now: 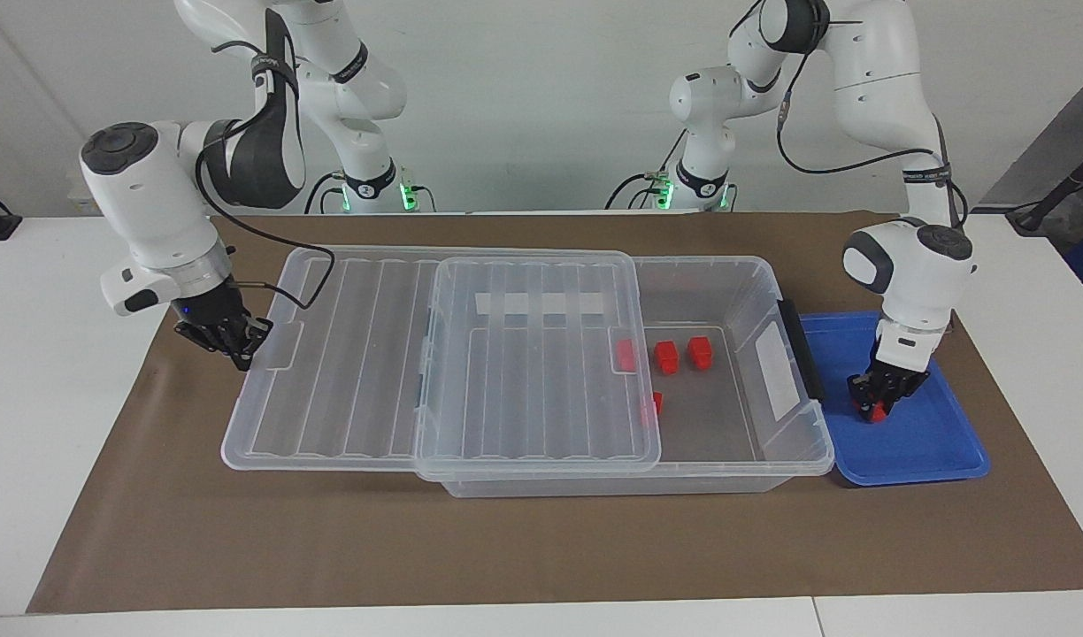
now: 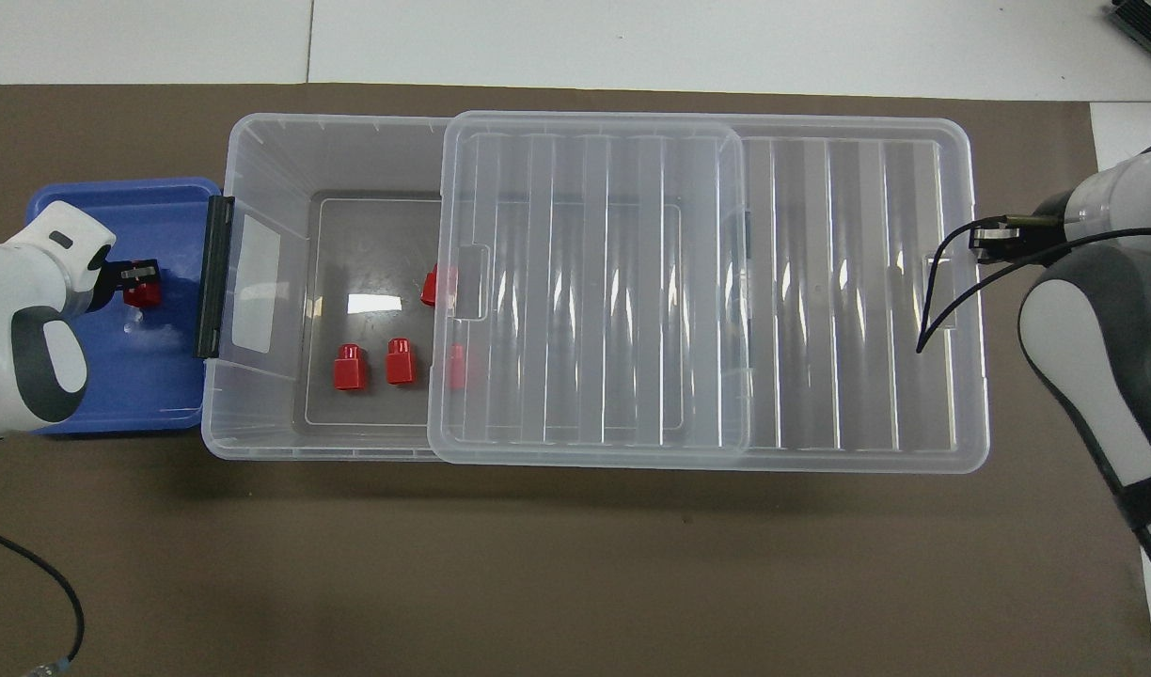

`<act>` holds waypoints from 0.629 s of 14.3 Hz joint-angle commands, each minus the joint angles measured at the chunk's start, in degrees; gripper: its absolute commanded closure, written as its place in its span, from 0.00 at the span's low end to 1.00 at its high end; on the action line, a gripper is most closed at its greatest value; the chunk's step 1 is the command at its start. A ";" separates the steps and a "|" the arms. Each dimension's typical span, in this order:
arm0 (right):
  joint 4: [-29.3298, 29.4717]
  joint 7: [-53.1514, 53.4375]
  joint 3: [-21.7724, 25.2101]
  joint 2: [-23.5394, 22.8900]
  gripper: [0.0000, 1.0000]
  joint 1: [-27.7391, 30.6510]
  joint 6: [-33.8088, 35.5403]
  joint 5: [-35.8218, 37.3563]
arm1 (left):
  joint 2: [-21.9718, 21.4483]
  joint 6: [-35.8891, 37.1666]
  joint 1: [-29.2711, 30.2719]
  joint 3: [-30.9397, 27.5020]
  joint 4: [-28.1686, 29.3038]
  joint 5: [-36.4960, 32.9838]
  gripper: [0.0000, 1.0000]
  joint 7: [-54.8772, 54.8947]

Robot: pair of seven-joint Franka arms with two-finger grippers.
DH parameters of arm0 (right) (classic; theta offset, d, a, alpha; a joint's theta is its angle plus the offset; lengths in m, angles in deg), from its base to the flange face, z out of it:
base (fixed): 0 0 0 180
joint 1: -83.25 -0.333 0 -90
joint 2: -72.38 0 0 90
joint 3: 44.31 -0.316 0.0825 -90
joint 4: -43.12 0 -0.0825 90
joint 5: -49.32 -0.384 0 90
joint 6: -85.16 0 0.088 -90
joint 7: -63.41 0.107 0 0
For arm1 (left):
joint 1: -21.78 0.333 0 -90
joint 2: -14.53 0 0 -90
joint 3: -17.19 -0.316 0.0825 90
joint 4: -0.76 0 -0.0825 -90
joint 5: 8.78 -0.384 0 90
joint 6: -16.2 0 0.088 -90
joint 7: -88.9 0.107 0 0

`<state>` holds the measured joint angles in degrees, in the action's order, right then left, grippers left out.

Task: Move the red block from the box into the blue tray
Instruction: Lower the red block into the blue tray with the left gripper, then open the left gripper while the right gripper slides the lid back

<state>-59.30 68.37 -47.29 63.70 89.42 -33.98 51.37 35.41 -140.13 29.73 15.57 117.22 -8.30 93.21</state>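
- The left gripper (image 1: 876, 409) is lowering the red block (image 1: 878, 412) into the blue tray (image 1: 931, 451) near the box (image 1: 736, 292)-side rim; whether its fingers are gripping or releasing, I cannot tell.
- The right gripper (image 1: 237, 347), fingers shut and holding nothing, is pressing the lid (image 1: 347, 354) edge, seemingly to slide it.

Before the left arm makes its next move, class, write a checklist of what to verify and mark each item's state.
1. Red block inside the blue tray's rim: ok, it is low in the tray at the left gripper.
2. Block resting on the tray floor: cannot tell.
3. Left gripper has let go: cannot tell.
4. Box open for another pick: ok, the lid leaves the end toward the left arm uncovered.
5. Other red blocks reachable: ok for two in the open part; two sit at the lid's edge.
6. Right gripper out of the way: ok, shut, at the lid's end toward the right arm.
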 commanded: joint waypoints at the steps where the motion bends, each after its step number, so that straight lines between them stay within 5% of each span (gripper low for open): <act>1: -0.24 -2.06 -0.27 0.06 1.00 -1.24 0.31 -0.29 | 0.21 -1.61 -0.13 -0.13 1.05 0.84 0.00 1.14; 4: -0.24 -2.33 -0.27 0.06 1.00 -3.61 0.39 -0.29 | -0.14 2.42 -0.13 -0.13 -0.87 0.75 0.00 2.90; 9: -0.24 -2.33 -0.36 0.33 1.00 -8.53 2.41 -0.38 | -5.31 28.40 -0.13 0.30 -14.05 0.75 0.00 2.72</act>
<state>-59.32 67.62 -47.46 63.68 82.30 -32.47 51.37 33.19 -120.59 29.71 15.81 107.21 -8.30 94.69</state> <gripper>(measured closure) 0.991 0.000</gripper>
